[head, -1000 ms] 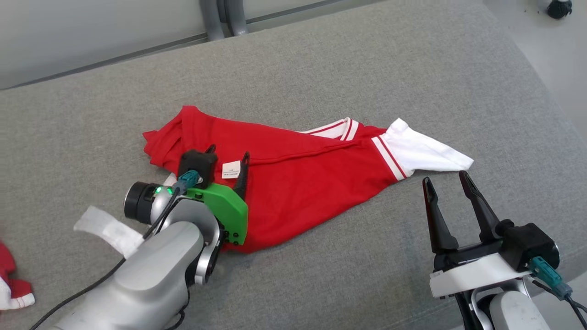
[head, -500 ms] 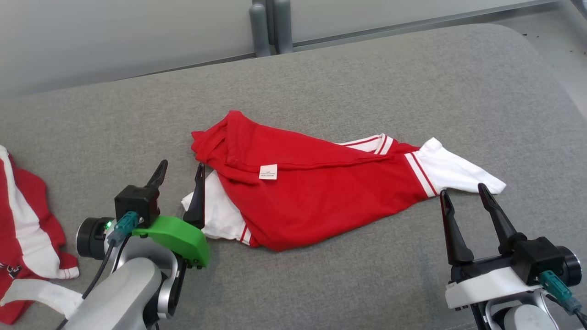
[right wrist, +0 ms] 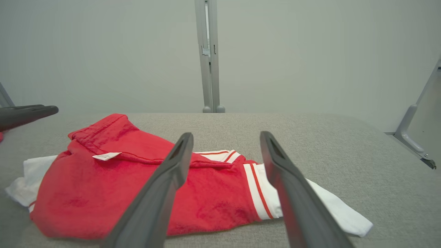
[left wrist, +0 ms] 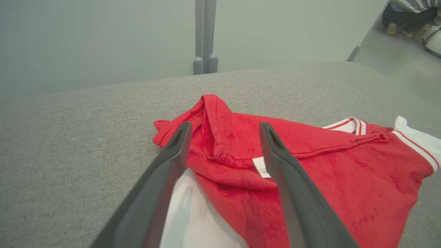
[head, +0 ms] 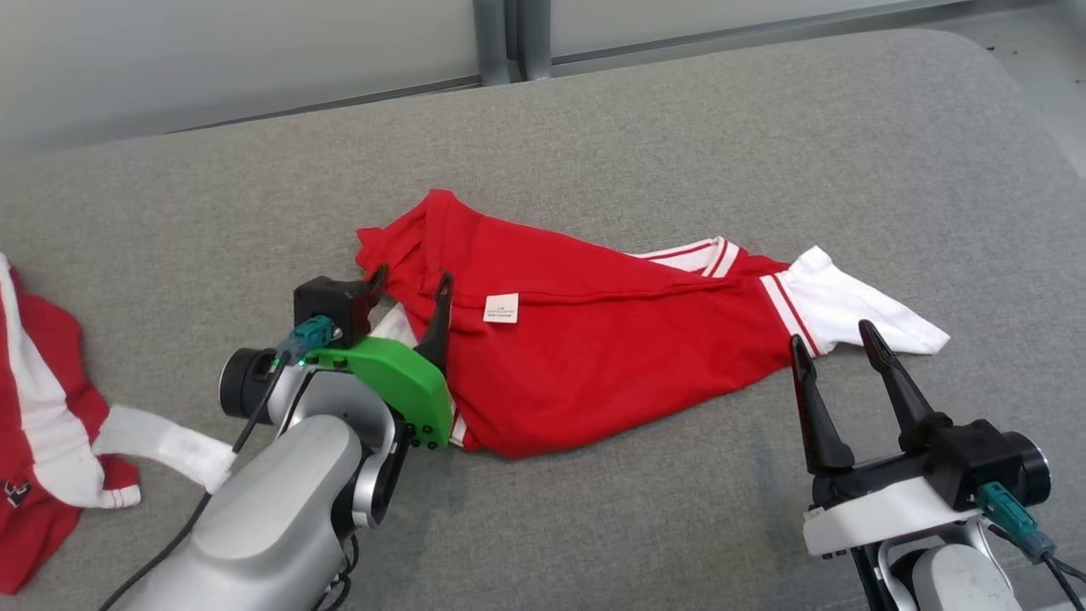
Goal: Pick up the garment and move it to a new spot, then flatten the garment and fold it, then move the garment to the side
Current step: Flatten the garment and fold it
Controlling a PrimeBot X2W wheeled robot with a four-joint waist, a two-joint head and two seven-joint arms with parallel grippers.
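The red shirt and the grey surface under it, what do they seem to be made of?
Red shirt: soft matte knit, probably cotton; it creases, slumps, and has stitched hems and a sewn-in label. Grey surface: matte woven upholstery cloth with a fine speckled weave; its rounded edge suggests padding beneath.

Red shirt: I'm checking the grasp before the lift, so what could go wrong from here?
1. The open left end effector straddles the red shirt's bunched edge; closing there could pinch several layers.
2. The open right end effector sits short of the white sleeve; a one-sided lift might drag the shirt.
3. Another red-and-white garment lies to the left; the two could tangle.
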